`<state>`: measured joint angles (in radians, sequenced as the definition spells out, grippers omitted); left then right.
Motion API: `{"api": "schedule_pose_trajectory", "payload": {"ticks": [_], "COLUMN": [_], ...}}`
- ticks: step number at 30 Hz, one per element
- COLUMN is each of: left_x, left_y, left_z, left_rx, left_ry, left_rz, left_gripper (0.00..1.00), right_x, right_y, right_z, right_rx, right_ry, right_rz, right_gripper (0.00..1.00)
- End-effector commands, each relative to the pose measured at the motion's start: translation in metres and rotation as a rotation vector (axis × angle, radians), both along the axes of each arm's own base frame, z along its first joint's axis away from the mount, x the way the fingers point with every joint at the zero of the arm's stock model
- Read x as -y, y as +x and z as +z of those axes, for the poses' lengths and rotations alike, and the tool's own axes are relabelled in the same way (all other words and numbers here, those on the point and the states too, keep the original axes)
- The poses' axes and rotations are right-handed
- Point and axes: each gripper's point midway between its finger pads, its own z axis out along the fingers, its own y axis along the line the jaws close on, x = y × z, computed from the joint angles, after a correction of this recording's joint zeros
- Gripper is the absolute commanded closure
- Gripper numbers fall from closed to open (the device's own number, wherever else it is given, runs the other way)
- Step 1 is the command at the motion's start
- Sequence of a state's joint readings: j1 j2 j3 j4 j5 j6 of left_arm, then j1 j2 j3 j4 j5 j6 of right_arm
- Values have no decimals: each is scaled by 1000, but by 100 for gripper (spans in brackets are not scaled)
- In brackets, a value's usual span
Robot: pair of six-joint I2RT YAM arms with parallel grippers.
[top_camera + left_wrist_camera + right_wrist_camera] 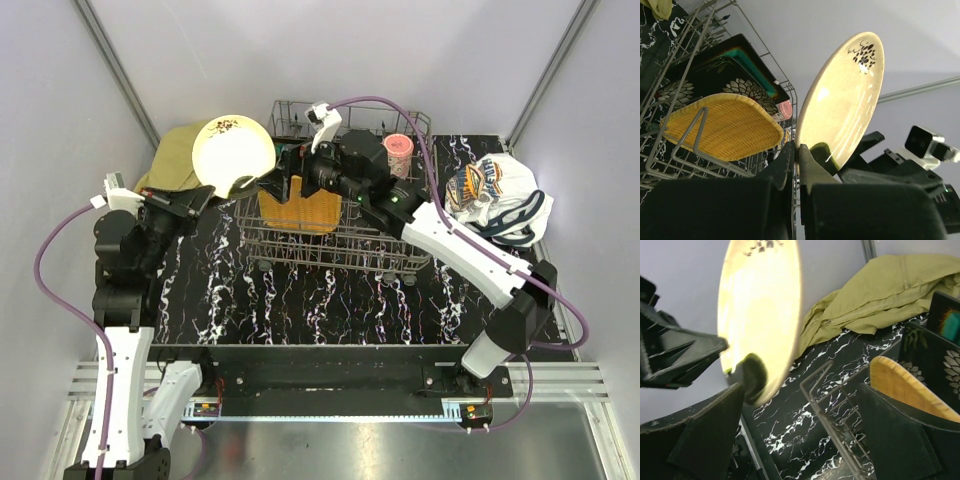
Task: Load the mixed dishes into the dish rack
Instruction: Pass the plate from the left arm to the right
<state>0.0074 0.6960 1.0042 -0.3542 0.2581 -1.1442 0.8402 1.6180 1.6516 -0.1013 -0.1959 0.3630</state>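
My left gripper is shut on the lower rim of the cream round plate, holding it upright just left of the dish rack. My right gripper stands open over the rack's left end, facing the plate, with nothing between its fingers. In the rack stand the orange woven plate, dark floral plates, a teal-centred plate and the pink cup.
An olive-yellow cloth lies bunched behind the held plate at the table's back left. A white printed cloth lies right of the rack. Grey walls close in the back and both sides.
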Motion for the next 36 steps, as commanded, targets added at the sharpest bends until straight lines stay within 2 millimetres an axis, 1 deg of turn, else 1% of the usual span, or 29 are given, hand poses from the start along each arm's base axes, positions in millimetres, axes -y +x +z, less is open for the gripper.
{"api": "schedule_pose_trajectory", "payload": {"ticks": [1, 2, 3, 4, 7, 8, 10, 11, 13, 14, 15, 17, 18, 20, 21, 23, 24, 25, 27, 28, 29, 30, 31, 32, 33, 34, 35, 36], "left_x": [9, 9, 9, 10, 10, 11, 11, 11, 12, 13, 13, 14, 14, 15, 15, 16, 16, 16, 16, 16, 16, 17, 17, 17, 16, 17, 18, 17], "left_y": [-7, -7, -7, -7, -6, -6, -6, -5, -5, -4, -3, -2, -1, -1, 0, 1, 2, 3, 3, 4, 4, 5, 5, 6, 6, 6, 6, 6], "left_z": [24, 23, 21, 20, 16, 13, 11, 7, 5, 3, 3, 2, 2, 5, 5, 5, 6, 4, 4, 4, 4, 3, 2, 1, 2, 1, 2, 3], "left_rx": [102, 101, 98, 97, 93, 88, 88, 80, 82, 78, 80, 79, 82, 89, 91, 93, 94, 91, 93, 92, 93, 93, 92, 90, 99, 97, 106, 108], "left_ry": [-7, -7, -7, -7, -11, -14, -17, -20, -23, -25, -25, -26, -28, -27, -27, -24, -25, -26, -24, -24, -24, -24, -24, -24, -25, -31, -32, -33], "left_rz": [-53, -55, -55, -58, -61, -65, -68, -68, -71, -76, -79, -84, -87, -93, -93, -96, -98, -98, -98, -99, -99, -102, -102, -105, -101, -107, -109, -107], "left_gripper": [100, 100, 100, 100, 100, 100, 100, 100, 100, 100, 100, 100, 100, 100, 100, 100, 100, 100, 100, 100, 100, 100, 95, 89, 82, 73, 52, 44], "right_x": [11, 12, 12, 14, 13, 13, 10, 9, 4, 2, -2, -5, -9, -11, -15, -16, -17, -17, -13, -11, -9, -3, 1, 3, 10, 13, 21, 29], "right_y": [25, 27, 29, 32, 36, 36, 35, 35, 32, 30, 30, 25, 26, 23, 23, 21, 21, 21, 20, 20, 22, 22, 23, 23, 22, 22, 19, 24], "right_z": [43, 42, 48, 50, 51, 54, 55, 58, 56, 59, 57, 57, 52, 51, 47, 46, 45, 43, 45, 46, 42, 48, 49, 46, 55, 57, 64, 68], "right_rx": [72, 65, 72, 72, 66, 69, 62, 66, 53, 51, 41, 33, 20, 14, 0, -7, -6, -10, 8, 16, 26, 41, 49, 55, 73, 80, 104, 115], "right_ry": [106, 112, 146, 156, 179, 188, 201, 212, 219, 225, 224, 224, 217, 214, 209, 203, 199, 194, 188, 184, 170, 173, 171, 158, 163, 160, 153, 151], "right_rz": [-70, -74, -78, -84, -80, -75, -54, -45, -8, 7, 20, 56, 64, 92, 100, 118, 123, 122, 113, 105, 92, 66, 51, 39, 17, 4, -13, -59], "right_gripper": [2, 4, 4, 7, 14, 19, 23, 27, 31, 32, 35, 36, 36, 37, 37, 42, 45, 55, 67, 76, 80, 83, 93, 99, 100, 100, 100, 100]}}
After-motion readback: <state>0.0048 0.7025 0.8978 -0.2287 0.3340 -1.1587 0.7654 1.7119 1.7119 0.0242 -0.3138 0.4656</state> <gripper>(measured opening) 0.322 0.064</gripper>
